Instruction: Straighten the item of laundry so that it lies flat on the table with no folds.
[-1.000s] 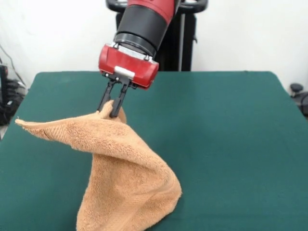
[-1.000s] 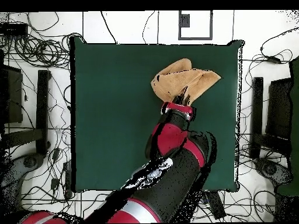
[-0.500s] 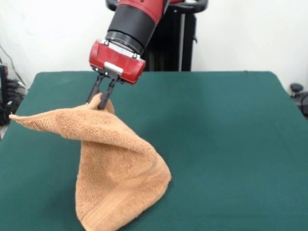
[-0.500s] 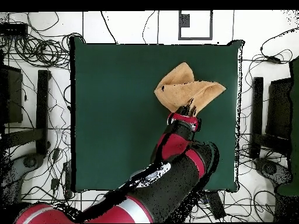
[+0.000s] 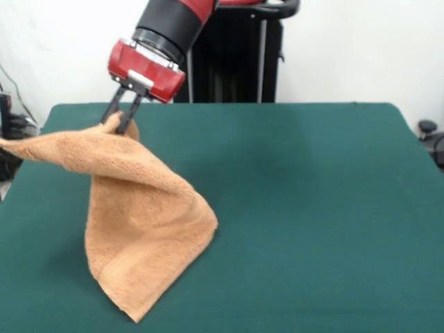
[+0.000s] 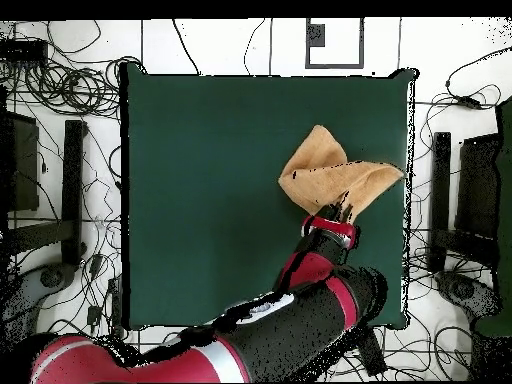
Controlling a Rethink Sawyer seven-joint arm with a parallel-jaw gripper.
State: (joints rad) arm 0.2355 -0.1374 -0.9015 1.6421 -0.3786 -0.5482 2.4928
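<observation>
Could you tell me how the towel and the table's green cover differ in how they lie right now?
The towel is orange-tan and looped terry; the table cover is plain dark green. The towel is lifted at one edge by the shut gripper and drapes in folds, only its lower part resting down; the table cover lies flat. The towel is far smaller than the table. Both are cloth.
</observation>
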